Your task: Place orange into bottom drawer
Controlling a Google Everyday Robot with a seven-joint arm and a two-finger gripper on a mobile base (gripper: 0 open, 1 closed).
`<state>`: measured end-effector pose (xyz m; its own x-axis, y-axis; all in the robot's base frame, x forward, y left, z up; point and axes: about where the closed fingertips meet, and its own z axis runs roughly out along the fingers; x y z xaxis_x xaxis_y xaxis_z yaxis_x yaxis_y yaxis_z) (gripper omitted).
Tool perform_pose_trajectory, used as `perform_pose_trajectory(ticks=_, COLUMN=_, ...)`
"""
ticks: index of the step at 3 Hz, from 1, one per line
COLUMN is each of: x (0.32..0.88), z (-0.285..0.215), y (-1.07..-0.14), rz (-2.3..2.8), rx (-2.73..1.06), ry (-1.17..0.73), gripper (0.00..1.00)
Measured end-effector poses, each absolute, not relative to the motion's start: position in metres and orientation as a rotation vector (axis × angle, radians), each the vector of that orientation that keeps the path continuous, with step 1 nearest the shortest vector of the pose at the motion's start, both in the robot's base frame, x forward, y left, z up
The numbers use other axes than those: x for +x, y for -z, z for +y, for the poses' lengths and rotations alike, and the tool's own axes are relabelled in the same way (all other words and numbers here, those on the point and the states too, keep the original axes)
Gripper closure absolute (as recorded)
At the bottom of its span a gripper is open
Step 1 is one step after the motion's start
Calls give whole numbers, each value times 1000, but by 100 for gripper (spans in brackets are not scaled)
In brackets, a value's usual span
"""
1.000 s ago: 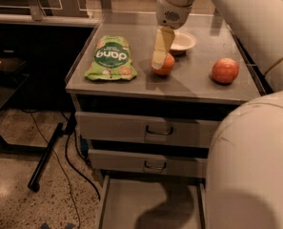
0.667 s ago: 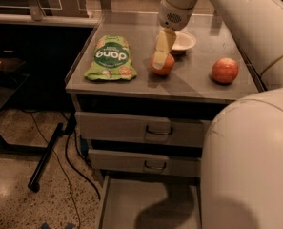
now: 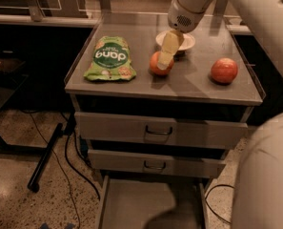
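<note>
Bottom drawer point(image 3: 131, 204), lowest of three, stands pulled out with its plain grey floor exposed and partly in shadow. The robot body point(image 3: 265, 175) fills the view at 4 o'clock and leaves the drawer's right edge in view. Above it, the middle drawer point(image 3: 126, 162) and top drawer point(image 3: 112, 128) are closed. On the cabinet top point(image 3: 188, 87) the orange point(image 3: 155, 63) sits near the centre. The gripper point(image 3: 164, 63) overlaps its 3 o'clock side; whether it is open or clamped cannot be told. A green snack bag point(image 3: 110, 58) lies at 9 o'clock of the orange and a red apple point(image 3: 224, 70) at 3 o'clock, both apart from it. A white bowl point(image 3: 187, 42) at 1 o'clock is partly hidden by the arm point(image 3: 193, 4).
</note>
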<state>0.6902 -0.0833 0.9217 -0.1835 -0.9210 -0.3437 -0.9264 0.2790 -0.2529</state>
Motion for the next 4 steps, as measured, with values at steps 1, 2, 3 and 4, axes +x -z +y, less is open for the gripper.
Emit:
perform_pose_trajectory(ticks=1, x=687, z=-96, y=-921, rz=2094, rx=-1592, ry=-40, gripper=0)
perform_pose_trajectory(ticks=2, x=687, z=-96, y=-920, rz=2092, rx=-1594, ry=-40, gripper=0)
perform_pose_trajectory(ticks=3, x=690, z=-96, y=-891, rz=2109, rx=-1541, ry=-136, gripper=0)
perform_pose_trajectory(ticks=4, x=705, z=-96, y=-846, rz=2175, rx=-1458, ry=-274, gripper=0)
